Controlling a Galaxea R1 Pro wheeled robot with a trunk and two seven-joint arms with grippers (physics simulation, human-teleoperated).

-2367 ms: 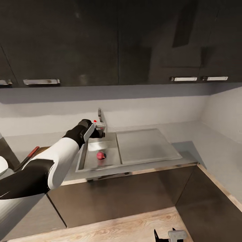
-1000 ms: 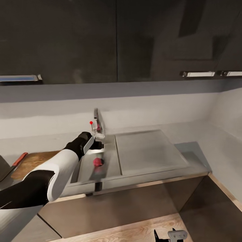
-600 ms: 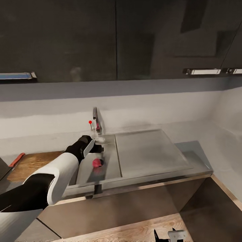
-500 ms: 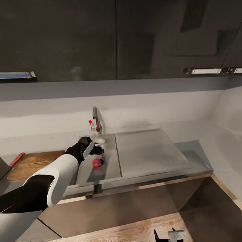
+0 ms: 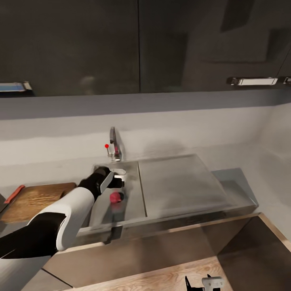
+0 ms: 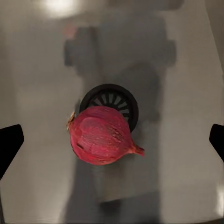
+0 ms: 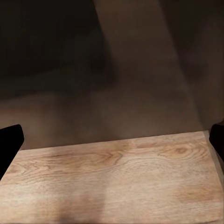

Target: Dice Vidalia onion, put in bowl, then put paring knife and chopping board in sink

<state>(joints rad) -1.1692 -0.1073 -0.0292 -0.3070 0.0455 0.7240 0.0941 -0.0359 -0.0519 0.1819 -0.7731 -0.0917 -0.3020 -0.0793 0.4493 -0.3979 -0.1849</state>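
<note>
The onion (image 6: 101, 135) is red, papery, lying beside the drain (image 6: 112, 103), which the wrist view reveals; left gripper (image 6: 112, 140) gapes wide, empty.

The sink (image 5: 121, 210) is set into the table (image 5: 238, 182), its basin at the left and the flat drainboard (image 5: 178, 182) at the right. The tap (image 5: 114, 145) stands at the basin's back edge. The onion (image 5: 116, 197) lies in the basin, partly over the drain (image 6: 109, 100). The left gripper (image 5: 118, 180) hangs over the basin, just behind the onion. The chopping board (image 5: 34, 200) lies on the table left of the sink, with the paring knife (image 5: 14, 194) at its far left end.
</note>
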